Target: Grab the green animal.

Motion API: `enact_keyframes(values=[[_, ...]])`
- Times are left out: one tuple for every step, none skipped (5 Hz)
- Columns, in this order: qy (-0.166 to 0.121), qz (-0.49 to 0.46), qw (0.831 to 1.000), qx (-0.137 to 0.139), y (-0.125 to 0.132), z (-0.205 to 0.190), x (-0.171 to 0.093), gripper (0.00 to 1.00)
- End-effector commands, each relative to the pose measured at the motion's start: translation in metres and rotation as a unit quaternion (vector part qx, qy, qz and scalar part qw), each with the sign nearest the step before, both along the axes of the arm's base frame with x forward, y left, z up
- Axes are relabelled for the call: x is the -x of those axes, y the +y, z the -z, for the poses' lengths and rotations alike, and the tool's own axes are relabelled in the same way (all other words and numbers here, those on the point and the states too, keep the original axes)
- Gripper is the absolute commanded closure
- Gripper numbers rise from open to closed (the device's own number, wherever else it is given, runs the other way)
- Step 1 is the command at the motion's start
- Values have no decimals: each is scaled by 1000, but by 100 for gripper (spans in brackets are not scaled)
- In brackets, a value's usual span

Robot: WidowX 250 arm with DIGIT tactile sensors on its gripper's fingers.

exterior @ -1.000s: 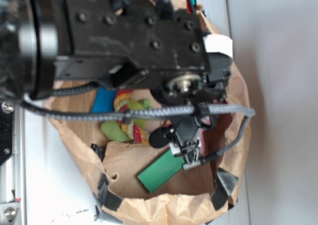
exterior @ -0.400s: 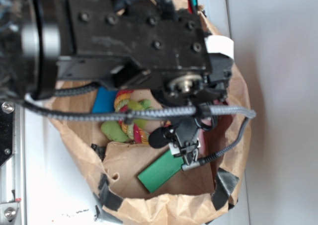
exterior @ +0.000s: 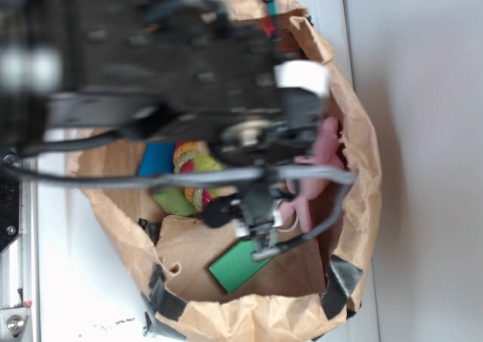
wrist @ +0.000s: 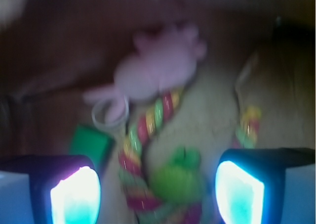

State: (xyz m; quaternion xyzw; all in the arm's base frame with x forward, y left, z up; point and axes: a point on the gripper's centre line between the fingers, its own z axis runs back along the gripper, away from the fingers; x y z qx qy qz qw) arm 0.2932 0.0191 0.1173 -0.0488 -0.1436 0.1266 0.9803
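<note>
Your gripper (wrist: pixel 155 197) has its fingers spread wide, holding nothing. The green animal (wrist: pixel 178 177) lies between the two glowing pads (wrist: pixel 75 197), nearer the right one, touching neither. It's a lumpy, soft lime plush, resting against a striped twisted rope (wrist: pixel 143 135). Farther off lies a fuzzy pink plush (wrist: pixel 153 66); a flat green block (wrist: pixel 90 145) sits left. All rest in a crumpled brown paper bag (exterior: pixel 355 161).

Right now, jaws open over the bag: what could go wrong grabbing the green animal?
1. The striped rope toy lies against the green animal; closing may pinch the rope as well.
2. The pink plush sits just beyond, so overshooting could grab it instead.
3. The gripper works inside the paper bag; the arm's cable may snag its wall.
</note>
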Motion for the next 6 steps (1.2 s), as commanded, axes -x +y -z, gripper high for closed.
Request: enact_keyframes(values=[[-16, -5, 1000, 3, 9, -10, 36, 0], [0, -12, 1000, -4, 12, -1, 40, 0], [2, -19, 1000, -10, 12, 8, 46, 0], [-4, -23, 1000, -4, 12, 12, 54, 0], [-16, -27, 999, 0, 5, 14, 63, 0], [-10, -53, 999, 4, -6, 14, 63, 0]])
